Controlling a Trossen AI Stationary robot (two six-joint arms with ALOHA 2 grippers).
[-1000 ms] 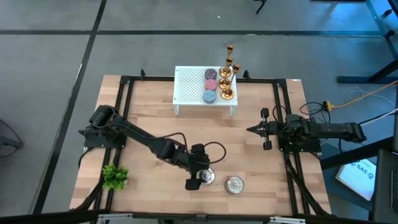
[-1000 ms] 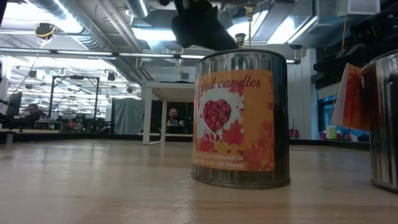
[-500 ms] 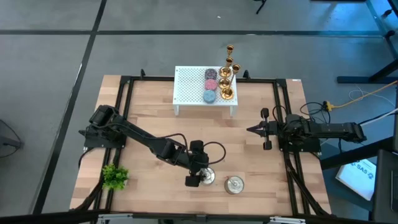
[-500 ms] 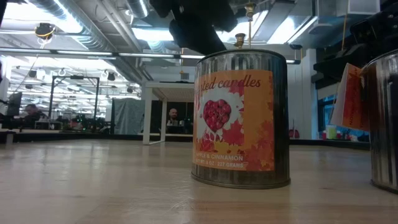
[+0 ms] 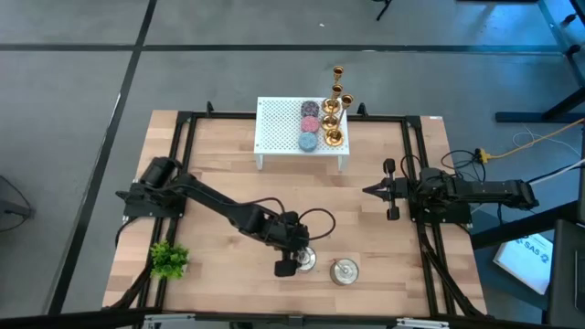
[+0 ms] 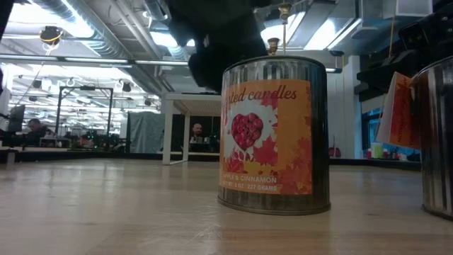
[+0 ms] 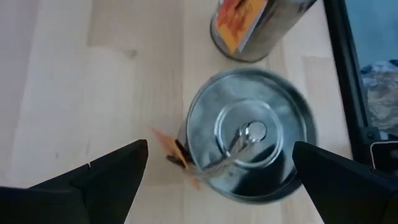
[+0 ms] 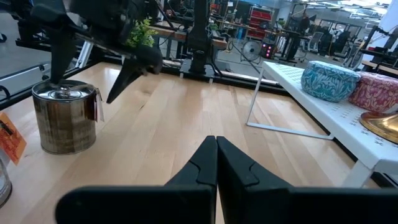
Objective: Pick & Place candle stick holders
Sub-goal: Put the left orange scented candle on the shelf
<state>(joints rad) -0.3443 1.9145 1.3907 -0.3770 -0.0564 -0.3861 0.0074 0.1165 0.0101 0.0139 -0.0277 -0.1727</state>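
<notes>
The gold candle stick holders stand on the right end of a white rack at the table's far edge, and no gripper is near them. One holder's gold base shows in the right wrist view. My left gripper hangs open over a silver lidded tin near the table's front edge, one finger on each side of it, apart from it. The tin's lid knob lies between the fingers. My right gripper is shut and level at the table's right side, holding nothing.
A second tin stands just right of the first. Round pastel candles lie on the rack beside the holders. A small green plant sits at the front left. Bare wood lies between the rack and the tins.
My left gripper has come down toward the lidded tin, staying open. The tin has not moved.
</notes>
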